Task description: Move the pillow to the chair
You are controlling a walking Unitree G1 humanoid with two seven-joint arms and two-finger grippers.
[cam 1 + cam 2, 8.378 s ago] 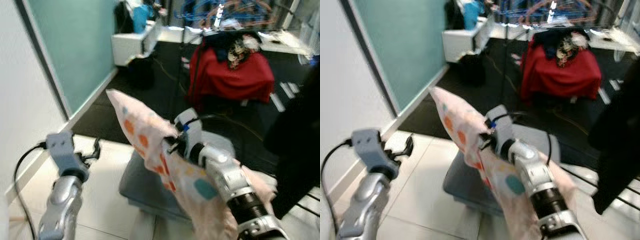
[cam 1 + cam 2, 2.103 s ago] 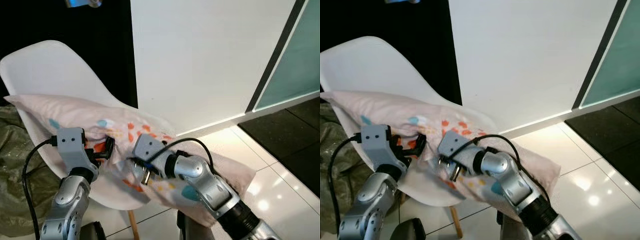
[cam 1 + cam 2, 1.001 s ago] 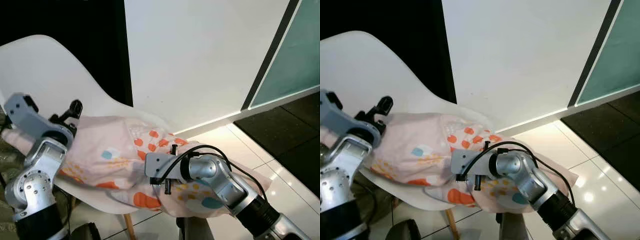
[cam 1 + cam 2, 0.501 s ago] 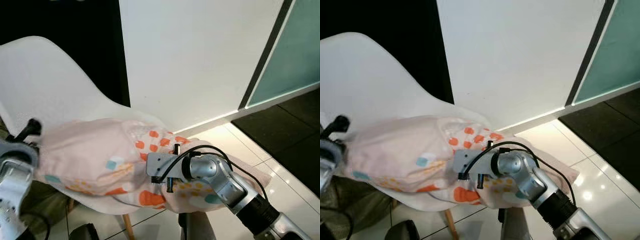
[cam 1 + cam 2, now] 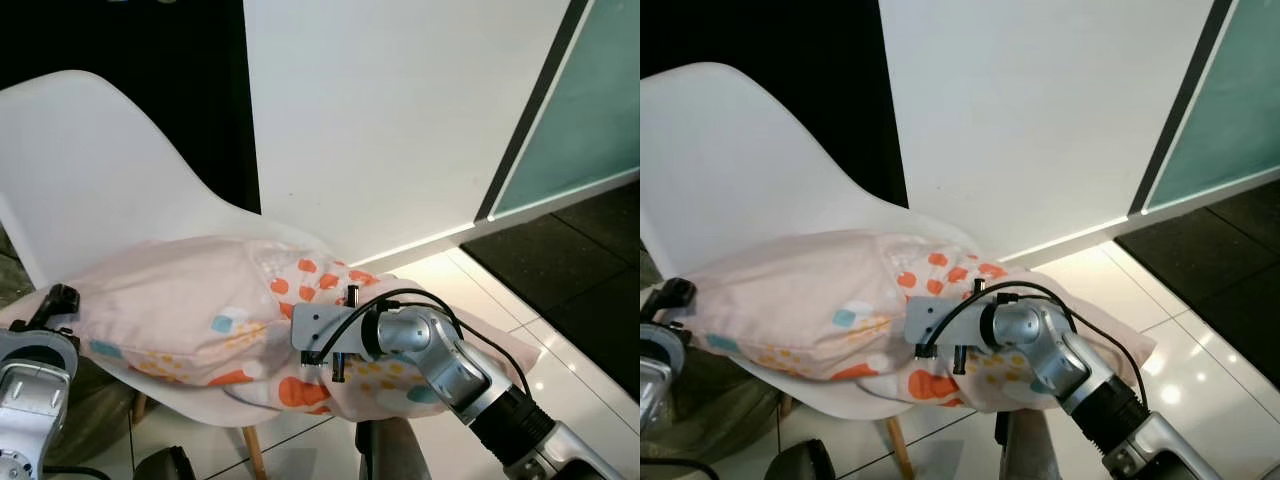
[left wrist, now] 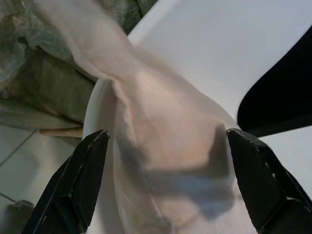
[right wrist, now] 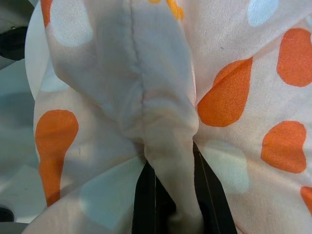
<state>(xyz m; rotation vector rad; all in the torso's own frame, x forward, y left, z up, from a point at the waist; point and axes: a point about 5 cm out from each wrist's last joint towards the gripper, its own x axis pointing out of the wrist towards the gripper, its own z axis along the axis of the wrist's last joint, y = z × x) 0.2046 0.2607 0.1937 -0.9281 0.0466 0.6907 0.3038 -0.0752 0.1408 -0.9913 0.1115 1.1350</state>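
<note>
Lying across the chair [image 5: 120,170] seat, the pillow [image 5: 180,310] overhangs toward 4 o'clock, where the right end effector [image 7: 168,195] pinches a fold. The left end effector [image 6: 168,180], at 9 o'clock, is spread wide. Judging by the overhang, nudge it toward 10 o'clock before releasing

Right claw [image 7: 170,204] clamped on fabric, left claw [image 6: 165,180] spread wide, arm low
</note>
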